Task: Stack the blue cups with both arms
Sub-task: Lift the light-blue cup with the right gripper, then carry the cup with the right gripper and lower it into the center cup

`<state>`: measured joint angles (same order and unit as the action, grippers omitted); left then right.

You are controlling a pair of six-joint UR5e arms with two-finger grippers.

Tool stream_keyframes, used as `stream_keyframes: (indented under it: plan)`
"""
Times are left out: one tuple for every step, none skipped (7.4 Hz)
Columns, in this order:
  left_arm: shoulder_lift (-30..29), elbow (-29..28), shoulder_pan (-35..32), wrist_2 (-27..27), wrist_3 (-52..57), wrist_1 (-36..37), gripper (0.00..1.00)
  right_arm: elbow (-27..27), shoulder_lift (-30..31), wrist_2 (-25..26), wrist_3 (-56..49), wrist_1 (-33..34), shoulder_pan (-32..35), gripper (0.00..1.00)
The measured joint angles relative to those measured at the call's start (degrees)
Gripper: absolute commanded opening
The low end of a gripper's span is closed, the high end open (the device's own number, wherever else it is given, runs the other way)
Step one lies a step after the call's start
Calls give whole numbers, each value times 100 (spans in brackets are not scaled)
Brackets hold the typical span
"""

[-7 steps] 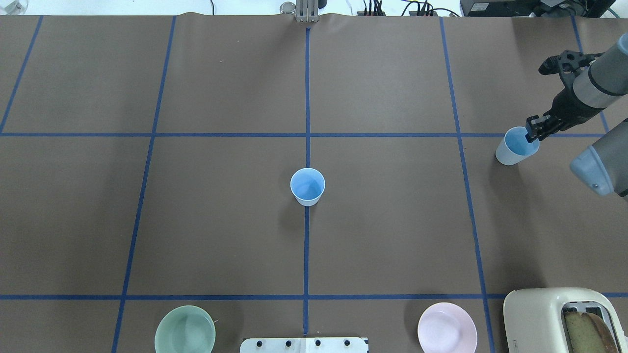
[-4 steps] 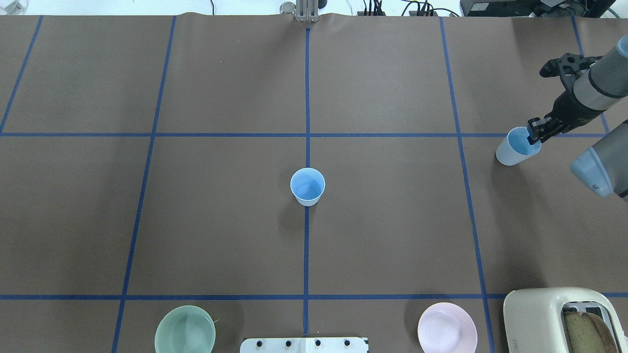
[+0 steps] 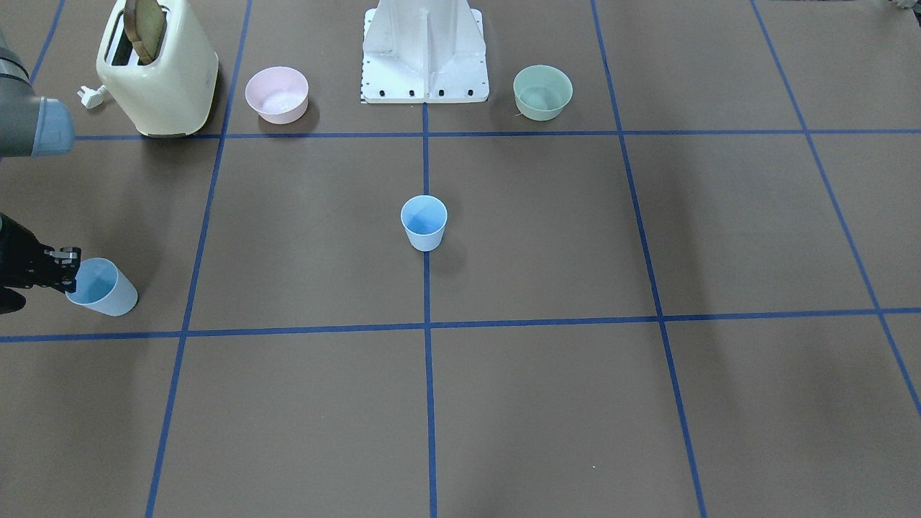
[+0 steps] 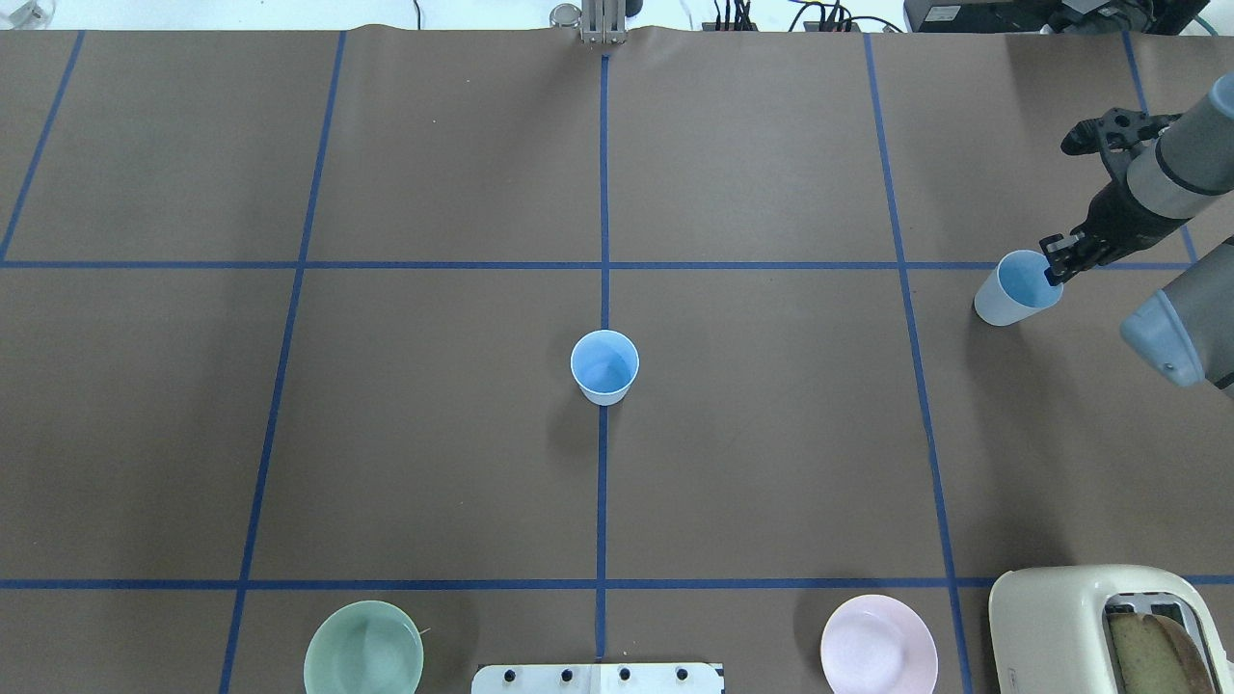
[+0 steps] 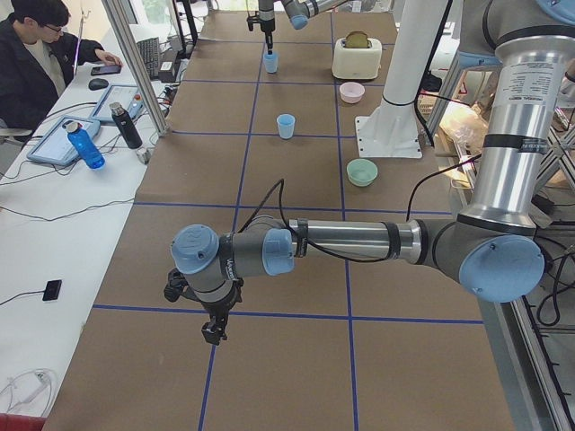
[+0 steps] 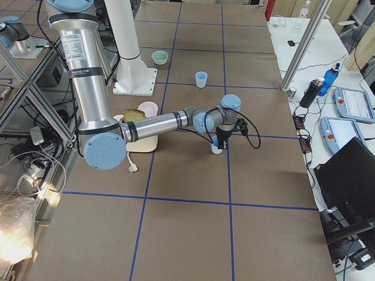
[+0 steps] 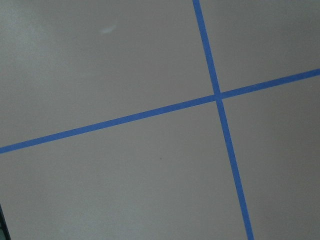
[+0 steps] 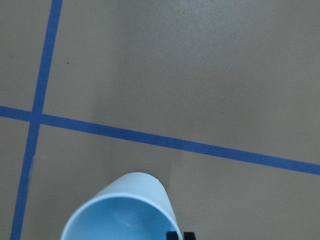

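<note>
One blue cup [image 4: 604,366] stands upright at the table's middle, on the centre tape line; it also shows in the front view [image 3: 424,223]. The second blue cup [image 4: 1010,291] is at the far right, tilted. My right gripper [image 4: 1053,267] is shut on its rim, one finger inside and one outside. In the right wrist view the cup [image 8: 120,215] fills the bottom edge. My left gripper [image 5: 212,330] shows only in the left side view, high above the table, far from both cups. It is wide open.
A cream toaster [image 4: 1099,627] with bread, a pink bowl [image 4: 878,644] and a green bowl [image 4: 363,648] stand along the near edge, either side of the white pedestal [image 3: 424,50]. A person [image 5: 36,63] sits at the side desk.
My right gripper has closed further on the cup's rim, and the cup has hardly moved. The middle cup has not moved.
</note>
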<state>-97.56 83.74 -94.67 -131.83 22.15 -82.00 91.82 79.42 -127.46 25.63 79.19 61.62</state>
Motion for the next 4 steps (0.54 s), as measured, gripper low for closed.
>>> stream_keyframes:
  plan:
    - [0, -4, 1, 0, -2, 1, 98, 56, -11, -12, 10, 0, 6, 0]
    - [0, -3, 1, -2, -72, 5, 98, 184, -38, -43, 53, 8, 11, 0]
    - [0, 58, 1, -29, -368, 7, 98, 352, -103, -113, 213, 34, 14, 0]
    - [0, 175, 2, -86, -795, 8, 98, 536, -217, -219, 562, 61, 15, 0]
